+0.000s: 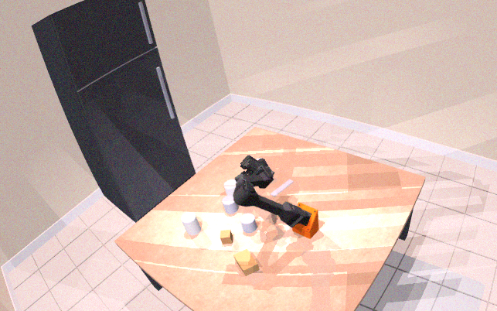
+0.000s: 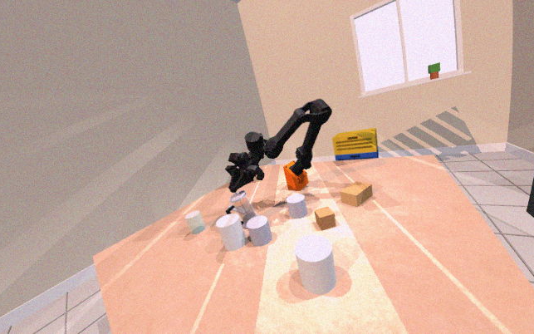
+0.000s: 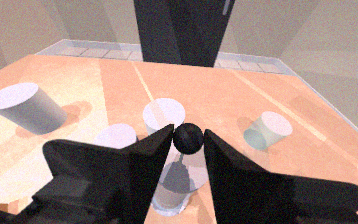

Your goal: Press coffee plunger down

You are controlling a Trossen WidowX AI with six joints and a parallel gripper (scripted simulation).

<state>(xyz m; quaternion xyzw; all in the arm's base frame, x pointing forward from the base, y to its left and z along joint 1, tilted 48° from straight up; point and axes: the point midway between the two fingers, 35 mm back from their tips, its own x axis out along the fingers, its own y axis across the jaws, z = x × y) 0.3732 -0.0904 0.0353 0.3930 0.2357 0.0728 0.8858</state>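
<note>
My gripper (image 3: 188, 130) is clamped on the black knob (image 3: 188, 138) at the top of the plunger, one finger (image 3: 152, 150) pressing each side of the ball. From the wrist, a thin rod (image 3: 180, 161) drops from the knob into the coffee press (image 3: 172, 192) directly beneath, a clear glass cylinder. Its long axis runs up and down, the knob end pointing up into my grip, and seen from the side the press (image 2: 242, 203) looks close to upright under my gripper (image 2: 240, 180), though I cannot tell whether it leans slightly. The lid disc (image 2: 238, 195) sits just under my fingers.

The press stands on the table (image 2: 406, 266) toward the fridge side, in a cluster of white cylinders: one (image 2: 230, 231) and another (image 2: 259, 230) stand just beside it on the near side in the side view, a small pale-green glass (image 2: 194, 221) stands a little off to its side, and a further cylinder (image 2: 296, 205) stands near it on the other side. A bigger white cylinder (image 2: 315, 263) stands well apart, nearer that camera.

Two tan boxes (image 2: 325, 218) (image 2: 356, 194) lie beyond the cluster. My arm (image 2: 291, 125) arches back to its orange base (image 2: 295, 176). From above, a dark fridge (image 1: 119, 104) stands off the table's corner.
</note>
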